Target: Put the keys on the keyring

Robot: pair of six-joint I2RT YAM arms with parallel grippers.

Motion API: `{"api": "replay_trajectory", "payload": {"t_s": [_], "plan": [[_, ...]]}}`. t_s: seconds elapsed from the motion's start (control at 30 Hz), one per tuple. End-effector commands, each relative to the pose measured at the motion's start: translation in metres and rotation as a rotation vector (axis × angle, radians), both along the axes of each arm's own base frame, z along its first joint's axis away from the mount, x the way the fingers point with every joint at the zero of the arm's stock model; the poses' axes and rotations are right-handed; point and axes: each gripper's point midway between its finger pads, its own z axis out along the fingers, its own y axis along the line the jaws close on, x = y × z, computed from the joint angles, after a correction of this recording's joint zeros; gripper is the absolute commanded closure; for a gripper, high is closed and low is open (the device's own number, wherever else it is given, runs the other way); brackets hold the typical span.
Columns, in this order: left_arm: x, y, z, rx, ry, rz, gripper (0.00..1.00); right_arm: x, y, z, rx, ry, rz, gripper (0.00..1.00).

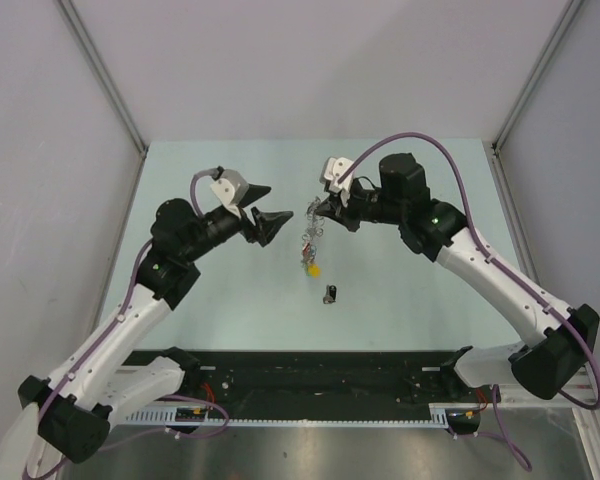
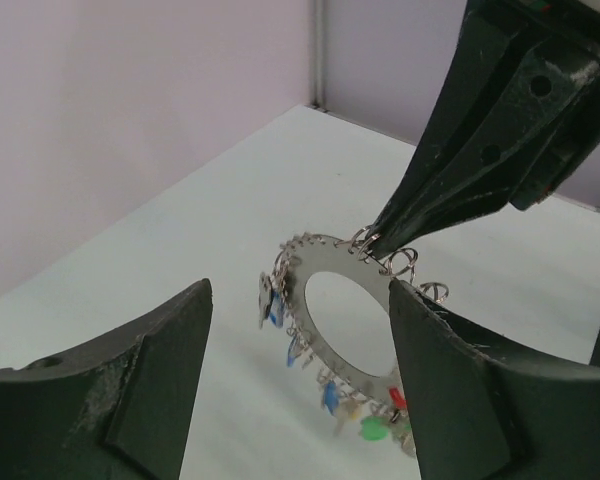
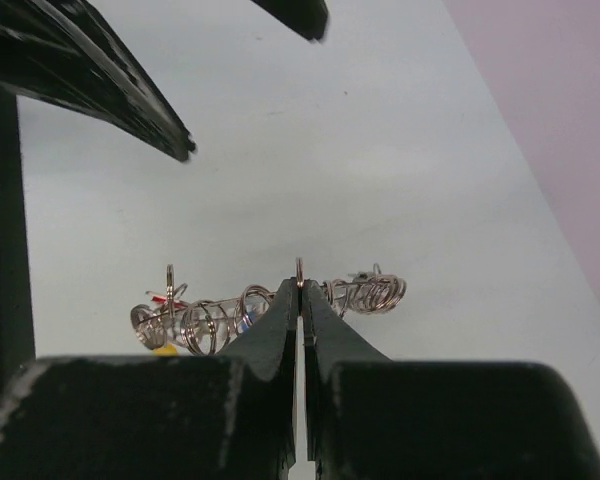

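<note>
My right gripper (image 1: 313, 208) is shut on the top rim of the keyring (image 1: 310, 238), which hangs above the table with several small keys round it. In the left wrist view the keyring (image 2: 330, 258) is a flat silver ring with blue (image 2: 277, 310), red (image 2: 397, 400) and green (image 2: 372, 430) headed keys. My left gripper (image 1: 280, 202) is open and empty just left of the ring, its fingers (image 2: 160, 380) pointing at it without touching. In the right wrist view my right gripper (image 3: 300, 290) pinches the ring edge-on. A black-headed key (image 1: 330, 293) lies loose on the table.
A small yellow tag (image 1: 313, 268) hangs at the ring's bottom, well above the pale green table (image 1: 210, 300). Grey walls enclose the table on three sides. The black rail with the arm bases (image 1: 300, 385) runs along the near edge.
</note>
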Motion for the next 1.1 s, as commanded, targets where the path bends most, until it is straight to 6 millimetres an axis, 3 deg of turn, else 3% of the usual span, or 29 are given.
{"api": "replay_trajectory", "payload": {"t_s": [0.0, 0.3, 0.57, 0.83, 1.07], "plan": [[-0.020, -0.022, 0.031, 0.016, -0.149, -0.203, 0.24, -0.024, -0.001, 0.061, 0.114, -0.129, 0.124, 1.00], [-0.033, -0.026, 0.013, 0.070, -0.185, -0.279, 0.27, -0.053, -0.001, 0.072, 0.157, -0.115, 0.251, 1.00], [-0.039, -0.032, 0.006, 0.043, -0.189, -0.328, 0.40, -0.065, 0.003, 0.071, 0.186, -0.075, 0.299, 1.00], [-0.051, -0.038, -0.002, 0.038, -0.200, -0.395, 0.58, -0.071, 0.012, 0.073, 0.236, -0.049, 0.337, 1.00], [-0.060, -0.044, -0.003, 0.032, -0.203, -0.438, 0.67, -0.074, 0.021, 0.069, 0.244, -0.033, 0.361, 1.00]]}}
